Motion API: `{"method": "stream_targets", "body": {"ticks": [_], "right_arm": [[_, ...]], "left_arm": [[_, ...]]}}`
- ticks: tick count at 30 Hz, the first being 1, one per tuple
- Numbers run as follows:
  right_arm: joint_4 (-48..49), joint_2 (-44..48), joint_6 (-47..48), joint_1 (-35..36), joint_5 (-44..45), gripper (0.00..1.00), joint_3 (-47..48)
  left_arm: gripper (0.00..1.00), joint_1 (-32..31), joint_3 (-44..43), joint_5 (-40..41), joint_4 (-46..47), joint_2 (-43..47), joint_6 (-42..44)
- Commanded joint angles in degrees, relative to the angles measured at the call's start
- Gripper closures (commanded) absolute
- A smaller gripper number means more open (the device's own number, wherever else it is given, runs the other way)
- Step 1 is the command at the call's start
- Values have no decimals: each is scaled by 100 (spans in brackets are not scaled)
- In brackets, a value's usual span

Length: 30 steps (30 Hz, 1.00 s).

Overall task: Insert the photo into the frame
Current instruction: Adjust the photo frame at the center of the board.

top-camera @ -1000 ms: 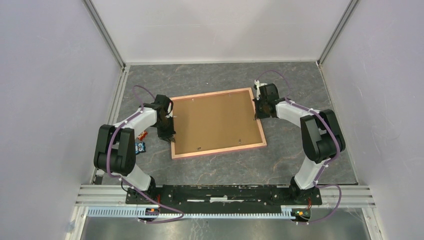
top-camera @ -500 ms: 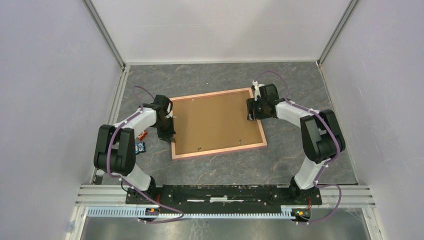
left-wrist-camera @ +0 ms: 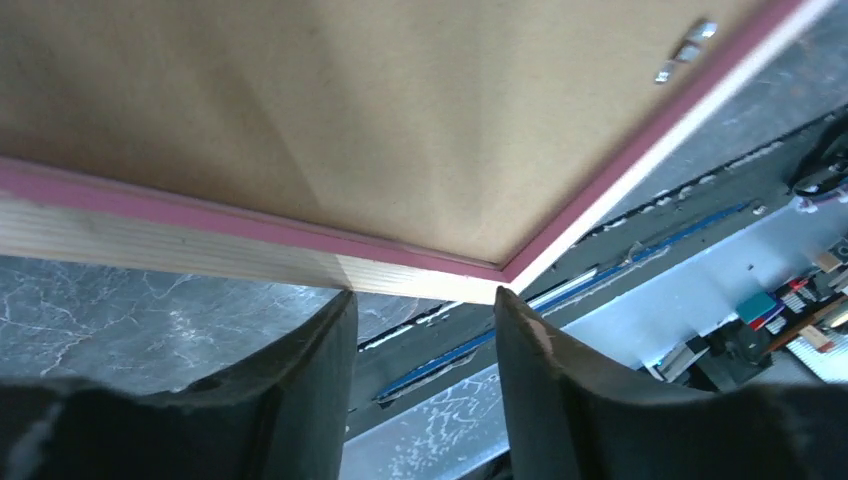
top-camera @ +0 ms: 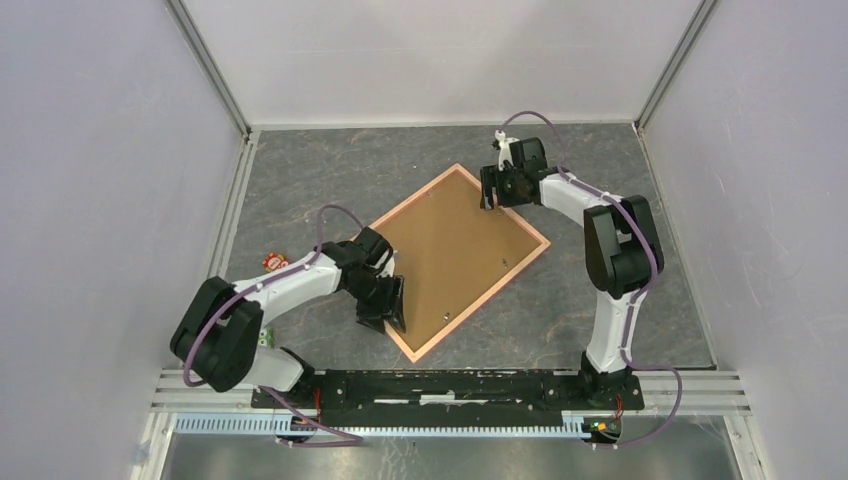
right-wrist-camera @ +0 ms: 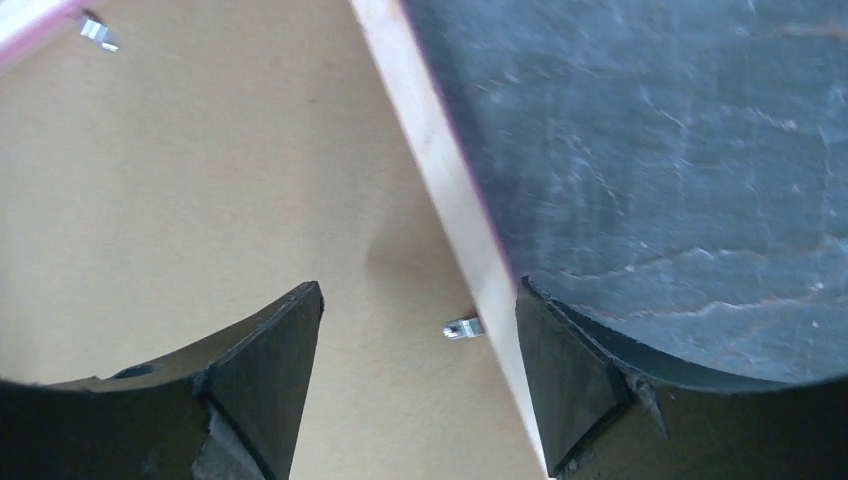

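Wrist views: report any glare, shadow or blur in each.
Left wrist: bright glare near the corner of the frame; left tool dark and soft. Right wrist: faint shadow on the backing board beside the frame edge; right tool underexposed.

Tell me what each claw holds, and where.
Nothing held: left claw open by the near corner of the frame, right claw open over its far edge.

Top camera high, near side, looking down on table (top-camera: 330, 160); wrist cameras close above frame (top-camera: 482, 300) edges, shared across views.
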<state>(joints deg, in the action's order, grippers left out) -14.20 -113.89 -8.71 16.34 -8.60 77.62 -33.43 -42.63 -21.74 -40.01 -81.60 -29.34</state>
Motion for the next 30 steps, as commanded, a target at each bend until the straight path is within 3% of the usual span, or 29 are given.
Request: {"method": "stream_targets", "body": {"ticks": [1, 6, 10, 14, 23, 26, 30], "right_arm": [[-488, 358, 150, 230, -147, 21, 584], [-792, 1416, 347, 228, 1016, 14, -77], [-278, 2444, 112, 233, 579, 14, -1407], [-68, 3426, 21, 213, 472, 13, -2615], [229, 5045, -283, 179, -34, 8, -4387], [272, 5058, -319, 169, -105, 8, -4665], [520, 4843, -474, 131, -343, 8, -4922]], "left_arm": [[37, -29, -461, -439, 385, 600, 244], [17, -4, -1734, 163, -214, 824, 1054], [2, 180, -2777, 1629, -335, 374, 1127], [1, 610, -3986, 2444, -727, -739, 984], [0, 1398, -5351, 3671, -1145, -2909, 775], [0, 1552, -5459, 3544, -1053, -3379, 1059], [2, 1749, -5225, 2353, -663, -3716, 1152]]}}
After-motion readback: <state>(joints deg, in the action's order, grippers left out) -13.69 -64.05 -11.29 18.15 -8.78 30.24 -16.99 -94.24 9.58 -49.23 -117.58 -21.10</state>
